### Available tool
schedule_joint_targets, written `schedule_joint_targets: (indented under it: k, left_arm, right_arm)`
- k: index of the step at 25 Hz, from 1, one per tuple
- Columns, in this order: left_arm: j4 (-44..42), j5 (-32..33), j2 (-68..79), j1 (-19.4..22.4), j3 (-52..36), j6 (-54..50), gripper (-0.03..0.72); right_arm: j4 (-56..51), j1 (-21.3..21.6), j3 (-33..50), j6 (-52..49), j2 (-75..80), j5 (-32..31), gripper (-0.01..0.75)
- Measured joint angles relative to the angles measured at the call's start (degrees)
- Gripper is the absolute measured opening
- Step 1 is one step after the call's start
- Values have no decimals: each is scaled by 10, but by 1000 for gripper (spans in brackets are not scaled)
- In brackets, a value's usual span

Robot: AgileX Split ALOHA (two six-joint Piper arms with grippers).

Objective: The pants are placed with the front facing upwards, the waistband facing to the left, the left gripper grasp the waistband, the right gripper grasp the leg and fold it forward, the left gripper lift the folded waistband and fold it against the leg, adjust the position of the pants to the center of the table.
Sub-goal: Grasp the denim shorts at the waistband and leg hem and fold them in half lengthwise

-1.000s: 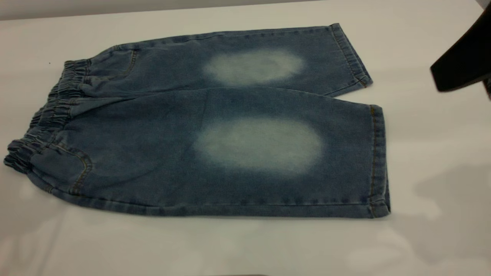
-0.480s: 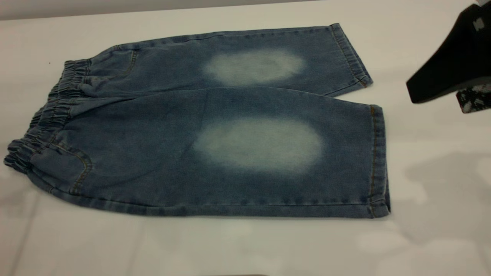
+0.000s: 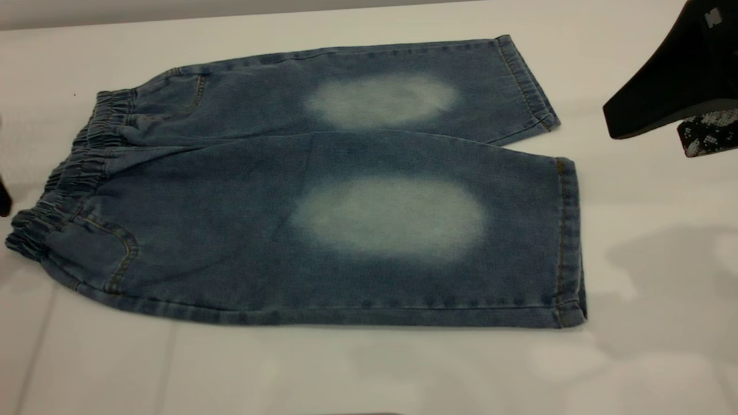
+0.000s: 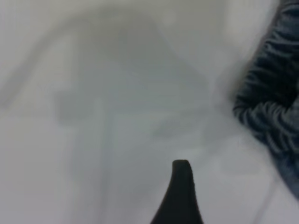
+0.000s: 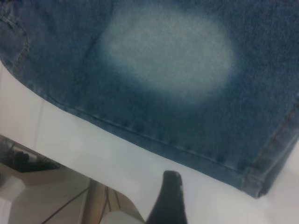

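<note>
Across the white table (image 3: 369,374) your denim pants (image 3: 323,190) lay flat, front up, unfolded. Elastic waistband (image 3: 75,173) sat at the exterior view's left, both leg hems (image 3: 568,242) at its right. Faded pale patch on each leg. Far leg angled away from the near one toward the hems, small gap of table showing betw. the two cuffs.

Right gripper (image 3: 674,101) hung at the exterior view's upper right, above the table, well apart from the far cuff, touching nothing. You saw one broad black finger and a speckled pad (image 3: 708,131) peeking out below it. Right wrist cam: one dark fingertip (image 5: 170,196) only, over bare table just beside the near leg's side seam and cuff corner. Jaw state: couldn't tell, second finger out of shot.

Left gripper (image 3: 3,199) showed only as a dark sliver at the exterior view's left edge, near the waistband, not touching it. Left wrist cam: single black fingertip (image 4: 181,186) over bare table, gathered waistband off to one side, clear gap betw. them. Jaw state: couldn't tell either.
</note>
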State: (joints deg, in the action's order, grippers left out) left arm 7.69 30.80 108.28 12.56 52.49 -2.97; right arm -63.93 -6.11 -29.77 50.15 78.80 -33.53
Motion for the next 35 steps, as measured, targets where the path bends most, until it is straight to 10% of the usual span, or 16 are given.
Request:
schedule_joint_targets:
  k: [28,35]
  left_arm:
    - [135,-83,98,-3,10,58,566]
    - [137,-84,107,-6,13,58,382]
  right_arm:
    - [-5,0,0,1,0,19,571]
    - [-6,0,0,1,0,7,571]
